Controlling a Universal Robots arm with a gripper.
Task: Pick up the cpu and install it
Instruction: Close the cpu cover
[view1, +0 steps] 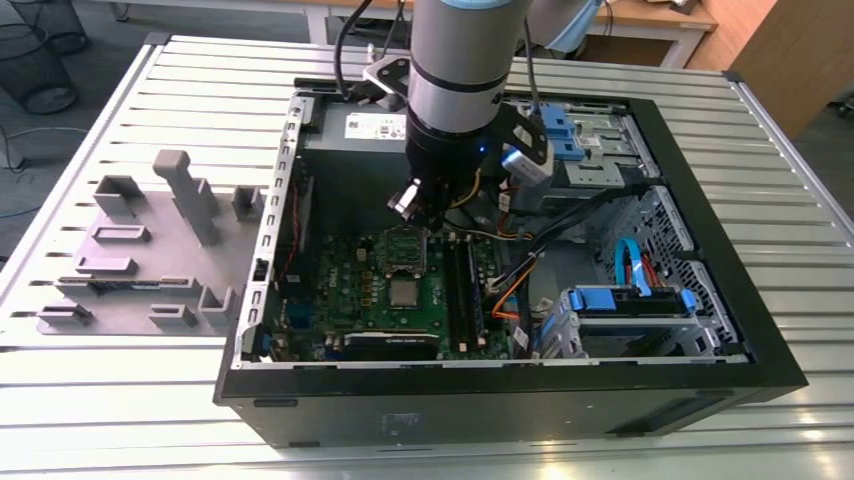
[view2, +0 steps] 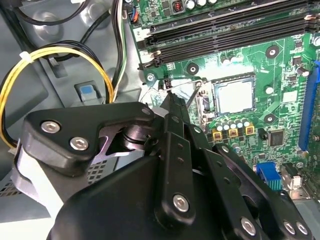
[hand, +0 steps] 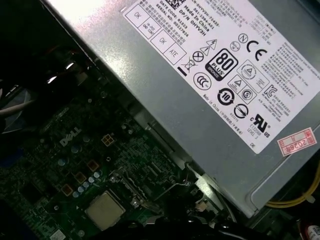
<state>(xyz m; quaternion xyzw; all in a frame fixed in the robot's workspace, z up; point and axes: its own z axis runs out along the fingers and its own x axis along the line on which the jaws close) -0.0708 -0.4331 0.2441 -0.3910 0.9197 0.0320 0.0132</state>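
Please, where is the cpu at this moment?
The cpu lies flat on the green motherboard inside the PC case, beside the long black memory slots. In the exterior view the gripper hangs above the board.

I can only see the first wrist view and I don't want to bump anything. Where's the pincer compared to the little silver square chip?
Observer: In the second wrist view, the black pincer hangs beside the small flat silver-grey square cpu, not touching it.
Operator: Is there stuff outside the big box?
Observer: Yes. In the exterior view, grey plastic stepped holder blocks stand on the slatted metal table, on the exterior view's left of the black PC case.
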